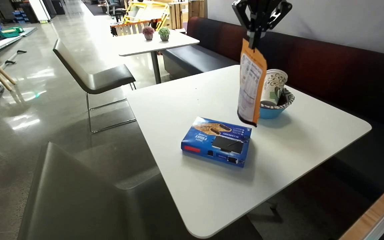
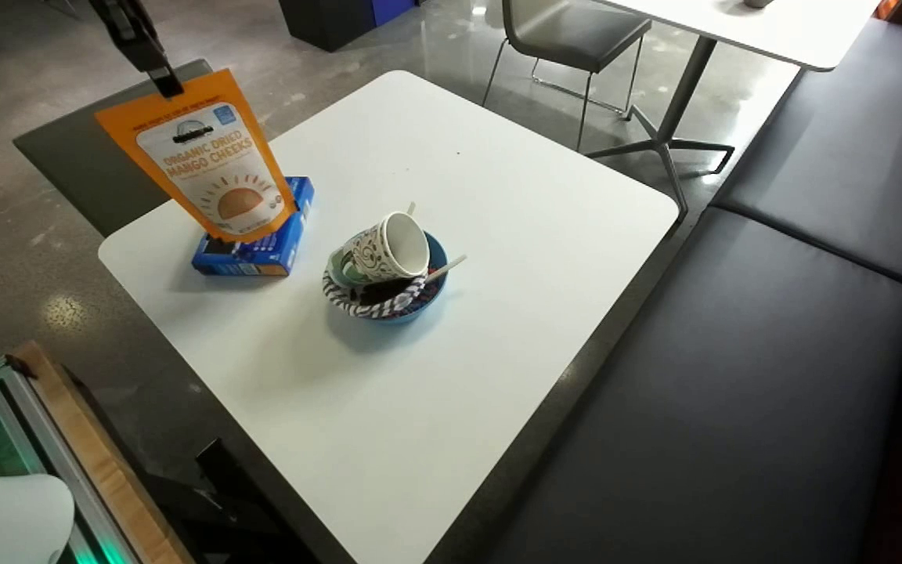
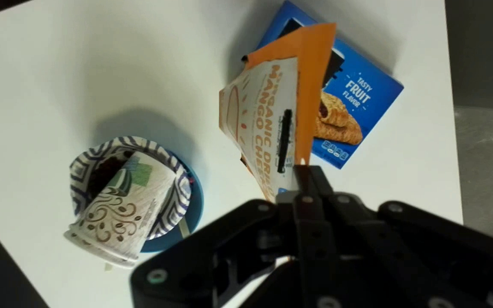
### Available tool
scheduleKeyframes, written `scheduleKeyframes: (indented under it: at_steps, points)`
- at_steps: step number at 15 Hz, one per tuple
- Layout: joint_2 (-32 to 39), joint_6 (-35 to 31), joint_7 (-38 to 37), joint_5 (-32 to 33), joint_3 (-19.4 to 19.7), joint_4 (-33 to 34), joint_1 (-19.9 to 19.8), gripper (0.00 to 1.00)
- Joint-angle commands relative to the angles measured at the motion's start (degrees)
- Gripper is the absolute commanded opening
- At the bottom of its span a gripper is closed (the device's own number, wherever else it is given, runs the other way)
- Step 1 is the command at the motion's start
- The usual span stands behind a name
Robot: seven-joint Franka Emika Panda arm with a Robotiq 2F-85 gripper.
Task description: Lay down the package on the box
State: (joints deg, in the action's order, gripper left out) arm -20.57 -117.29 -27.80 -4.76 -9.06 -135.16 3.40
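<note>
Gripper (image 1: 253, 46): grasping the package (image 2: 220, 168) at its top
Package: hanging above the table (image 1: 288, 156), near the box (image 1: 208, 138)
Box: flat, near the table edge beside the chair (image 1: 72, 193)
Patterned bowl (image 3: 182, 187): holding 1 tilted cup (image 3: 120, 211)

The gripper (image 2: 168, 84) pinches an orange pouch (image 2: 220, 168) by its top, hiding part of the blue box (image 2: 280, 241) from me; a cup (image 2: 383, 249) leans in a patterned bowl (image 2: 353, 306).

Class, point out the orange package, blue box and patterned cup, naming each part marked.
Orange package (image 2: 207, 163), in an exterior view: its front label.
Blue box (image 1: 217, 137), in an exterior view: its top face.
Patterned cup (image 3: 122, 209), in the wrist view: its side wall.
</note>
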Motion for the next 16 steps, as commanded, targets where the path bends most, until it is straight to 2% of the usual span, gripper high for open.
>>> scheduleKeyframes:
  at_steps: [1,5,7,9,16]
  points:
    - [-1.30,13.01,-4.76,6.46,-2.27,4.98,-1.83,0.00]
    - [2.58,27.64,-7.19,9.68,-3.00,9.86,-2.21,0.00]
    - [3.99,31.47,-7.27,9.69,-2.34,9.75,-2.14,0.00]
    - [5.17,33.06,-7.52,9.30,-1.69,8.67,-2.18,0.00]
    - [13.99,29.64,-8.50,6.79,-0.47,7.87,-1.20,0.00]
